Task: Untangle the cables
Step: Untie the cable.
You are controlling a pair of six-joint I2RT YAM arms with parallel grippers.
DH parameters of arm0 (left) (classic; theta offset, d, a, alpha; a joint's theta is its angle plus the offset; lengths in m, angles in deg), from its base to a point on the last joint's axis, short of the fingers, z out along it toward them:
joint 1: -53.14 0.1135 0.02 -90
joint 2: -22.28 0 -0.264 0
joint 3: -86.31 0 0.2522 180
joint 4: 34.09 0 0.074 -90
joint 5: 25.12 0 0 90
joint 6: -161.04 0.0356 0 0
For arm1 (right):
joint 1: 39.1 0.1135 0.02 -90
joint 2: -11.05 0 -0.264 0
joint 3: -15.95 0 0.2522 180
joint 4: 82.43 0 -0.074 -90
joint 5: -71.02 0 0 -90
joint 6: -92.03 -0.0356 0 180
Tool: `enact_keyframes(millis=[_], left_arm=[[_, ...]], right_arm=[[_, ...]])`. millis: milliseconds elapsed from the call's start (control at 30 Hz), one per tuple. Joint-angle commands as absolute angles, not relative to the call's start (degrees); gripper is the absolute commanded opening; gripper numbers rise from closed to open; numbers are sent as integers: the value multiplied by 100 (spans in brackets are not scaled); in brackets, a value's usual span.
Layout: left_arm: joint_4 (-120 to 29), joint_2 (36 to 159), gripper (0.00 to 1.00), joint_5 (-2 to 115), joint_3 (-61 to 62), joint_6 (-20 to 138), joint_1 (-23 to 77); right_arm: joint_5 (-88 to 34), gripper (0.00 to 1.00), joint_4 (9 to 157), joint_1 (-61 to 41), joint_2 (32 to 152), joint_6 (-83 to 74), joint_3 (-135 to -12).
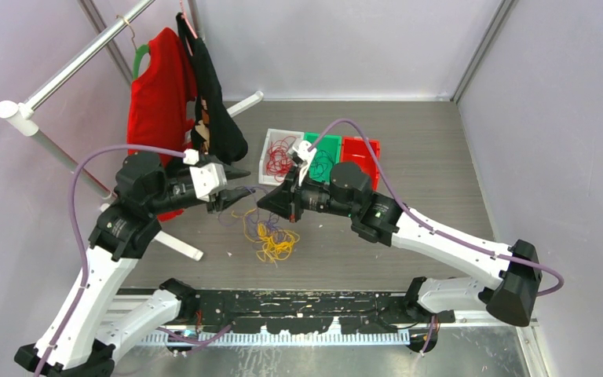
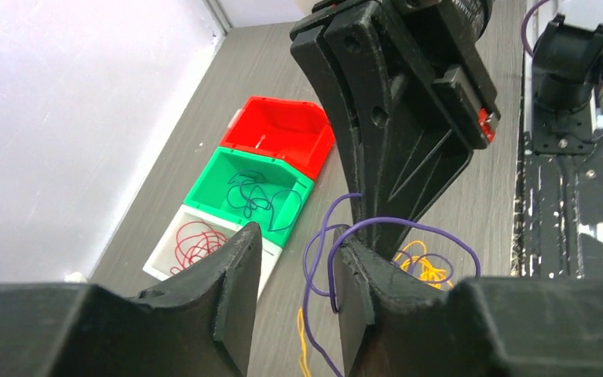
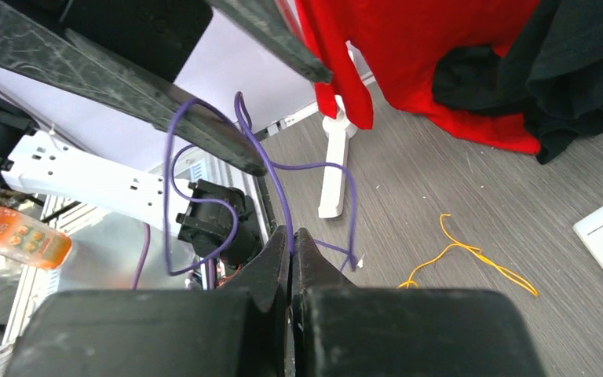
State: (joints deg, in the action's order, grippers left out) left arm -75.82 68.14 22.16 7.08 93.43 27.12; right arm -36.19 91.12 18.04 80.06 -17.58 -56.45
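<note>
A tangle of yellow cables (image 1: 276, 247) and purple cables (image 1: 232, 216) lies on the grey table between my grippers. My right gripper (image 3: 292, 234) is shut on a purple cable (image 3: 352, 204) and holds it above the table. My left gripper (image 2: 294, 243) is open, and the same purple cable (image 2: 408, 224) loops over its right finger (image 2: 369, 290), just in front of the right gripper's tips. In the top view the left gripper (image 1: 239, 188) and right gripper (image 1: 263, 203) nearly meet. Yellow cable (image 2: 424, 267) lies below. A red cable (image 2: 192, 239) is in the white bin and a dark cable (image 2: 255, 196) is in the green bin.
Three bins stand in a row behind the tangle: white (image 1: 270, 140), green (image 1: 331, 141), red (image 1: 361, 151). A clothes rack at the left holds a red garment (image 1: 161, 94) and a black one (image 1: 216, 110). Its white foot (image 1: 179, 247) lies beside the left arm.
</note>
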Motion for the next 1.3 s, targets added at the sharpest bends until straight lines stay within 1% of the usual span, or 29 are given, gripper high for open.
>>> enact_keyframes(millis=[0, 67, 133, 267, 400, 600, 667, 733, 767, 833, 867, 933, 1100, 1267], left_arm=[[-8185, 7048, 41, 1908, 170, 10351, 2704], [-8792, 7185, 42, 1774, -94, 10710, 2703], [-8987, 7301, 43, 1749, -186, 10781, 2704], [-8573, 7215, 36, 1860, 7, 10679, 2704], [-8774, 7298, 30, 1879, 9, 10657, 2696], [-8797, 7314, 25, 2058, 165, 10845, 2660], [-8802, 7354, 21, 2137, 159, 10873, 2641], [-8800, 7369, 15, 2194, 155, 10975, 2619], [-8791, 7384, 10, 2211, 158, 11032, 2604], [-8541, 7357, 0, 2268, 171, 10989, 2566], [-8328, 7324, 0, 2304, 183, 10925, 2542], [-7862, 7258, 0, 2383, 149, 10583, 2505], [-7580, 7443, 0, 2246, -416, 9796, 2460], [-7243, 7536, 0, 2125, -690, 9308, 2453]], right_arm=[[-3886, 1, 9156, 1788, 7950, -1722, -5970], [-3918, 1, 9137, 1791, 7954, -1709, -5984], [-3986, 1, 9114, 1790, 7980, -1717, -6006], [-4089, 1, 9122, 1800, 8075, -1770, -6067], [-4131, 1, 9181, 1810, 8153, -1805, -6150], [-4187, 1, 9318, 1808, 8234, -1895, -6170], [-4201, 1, 9334, 1813, 8249, -1912, -6156], [-4170, 1, 9378, 1813, 8263, -1942, -6147], [-4139, 3, 9424, 1816, 8257, -1975, -6118], [-4028, 15, 9584, 1812, 8235, -2076, -6016], [-4010, 20, 9713, 1812, 8220, -2156, -5924], [-3992, 23, 10068, 1813, 8219, -2377, -5719], [-4084, 23, 10798, 1805, 8480, -2881, -5452], [-4083, 20, 10954, 1803, 8771, -3162, -5502]])
